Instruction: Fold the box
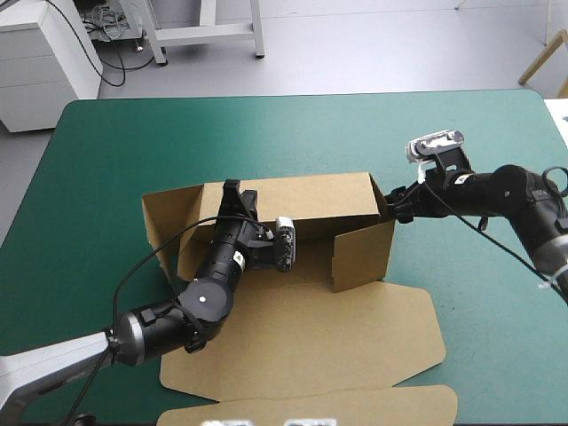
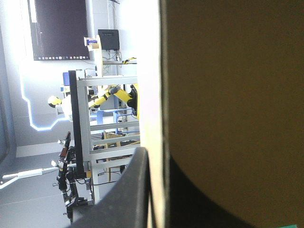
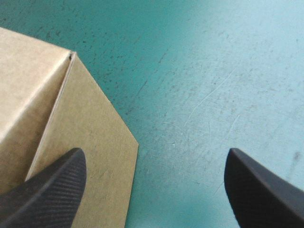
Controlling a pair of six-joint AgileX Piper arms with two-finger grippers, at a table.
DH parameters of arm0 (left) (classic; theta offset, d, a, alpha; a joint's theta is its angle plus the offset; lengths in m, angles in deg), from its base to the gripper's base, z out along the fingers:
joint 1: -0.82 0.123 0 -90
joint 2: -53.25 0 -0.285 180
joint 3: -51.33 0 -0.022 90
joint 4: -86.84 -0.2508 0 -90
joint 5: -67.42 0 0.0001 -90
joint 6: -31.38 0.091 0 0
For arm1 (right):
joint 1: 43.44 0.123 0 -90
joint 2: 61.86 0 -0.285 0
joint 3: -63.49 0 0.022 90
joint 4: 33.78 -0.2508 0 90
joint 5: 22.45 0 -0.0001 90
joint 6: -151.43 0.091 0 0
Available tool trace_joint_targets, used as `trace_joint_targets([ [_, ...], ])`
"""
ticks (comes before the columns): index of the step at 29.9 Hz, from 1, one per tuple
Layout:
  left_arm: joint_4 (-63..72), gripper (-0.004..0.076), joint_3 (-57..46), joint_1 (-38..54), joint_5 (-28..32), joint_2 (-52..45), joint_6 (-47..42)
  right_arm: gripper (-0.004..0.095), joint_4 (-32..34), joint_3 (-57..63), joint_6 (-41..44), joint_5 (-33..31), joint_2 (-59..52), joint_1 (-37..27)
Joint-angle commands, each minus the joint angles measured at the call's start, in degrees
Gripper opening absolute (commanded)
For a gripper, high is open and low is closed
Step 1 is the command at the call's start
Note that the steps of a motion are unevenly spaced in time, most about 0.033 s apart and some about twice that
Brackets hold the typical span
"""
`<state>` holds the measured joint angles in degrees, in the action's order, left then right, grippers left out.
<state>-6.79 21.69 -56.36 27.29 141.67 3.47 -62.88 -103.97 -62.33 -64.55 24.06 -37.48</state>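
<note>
Teal-green cover (image 1: 106, 160) spreads over the whole table; beyond its far edge we see grey floor and one white drawer cabinet (image 1: 44, 62). We count one box (image 1: 302, 333) of cut brown board, mid-table, rear wall raised, lid flat. Of two black-fingered grippers, the left gripper (image 1: 232, 193) pinches that wall near its left end; the right gripper (image 3: 155, 154) stands spread wide at the box's right corner.

Looks like a robotics lab to me: teal-green table (image 1: 293, 133), white drawer cabinet (image 1: 44, 62) upper left, loose cables (image 1: 105, 19) on grey floor (image 1: 382, 44).
</note>
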Motion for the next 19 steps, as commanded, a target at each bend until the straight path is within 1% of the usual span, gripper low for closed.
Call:
trace_joint_targets([
  [1,1.9,-0.0010,0.3,-0.7,2.5,-0.4,-0.7,0.0738,-3.7,3.8,-3.9,7.6,-5.1,-0.3],
  [3,1.2,-0.0010,0.3,-0.7,2.5,-0.4,-0.7,0.0738,-4.9,6.5,-5.6,8.9,-6.5,-0.3],
  [8,0.2,-0.0010,0.3,-0.7,2.5,-0.4,-0.7,0.0738,-6.1,10.5,-8.0,8.3,-8.3,-0.3],
  [19,0.2,-0.0010,0.3,-0.7,2.5,-0.4,-0.7,0.0738,-7.3,11.3,-10.4,0.8,-8.6,-0.3],
])
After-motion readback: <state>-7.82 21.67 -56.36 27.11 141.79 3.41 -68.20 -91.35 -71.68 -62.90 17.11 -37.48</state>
